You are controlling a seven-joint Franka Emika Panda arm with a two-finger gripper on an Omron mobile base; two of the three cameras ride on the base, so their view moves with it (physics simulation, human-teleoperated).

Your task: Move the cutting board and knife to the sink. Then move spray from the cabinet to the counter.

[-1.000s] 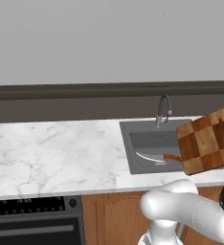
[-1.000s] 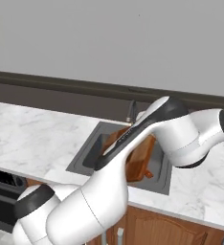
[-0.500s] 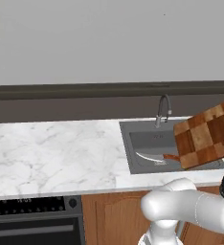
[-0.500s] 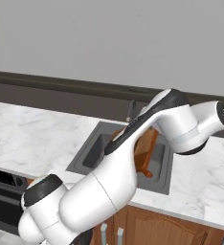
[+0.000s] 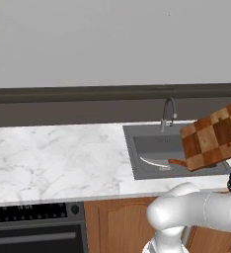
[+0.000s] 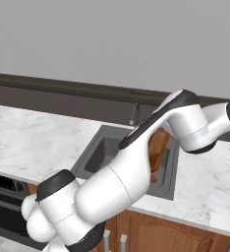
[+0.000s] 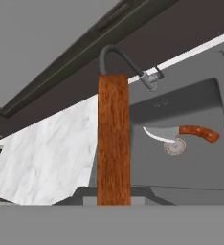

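1. Over the sink, the cutting board is hanging in the air, tilted, its checkered face showing in the left base view at the right edge of the picture.
2. From the hand view the board is showing edge-on, a tall brown strip rising from the bottom middle of the picture, and the gripper is clamping narrowly on its lower end (the fingertips themselves are hard to make out behind the wood).
3. In the right base view the white arm is arching across the basin and the board is peeking out just behind it, above the sink.
4. The knife is lying flat on the sink floor, silver blade pointing toward the board side, reddish handle pointing away, right beside the round drain.
5. The left base view is showing the same knife low in the basin, its handle end running under the board's lower corner.
6. The curved dark faucet is standing at the back edge of the sink, just left of the board.
7. The marble counter is stretching off to the left of the sink, with brown cabinet doors below it and a dark oven front at the lower left.
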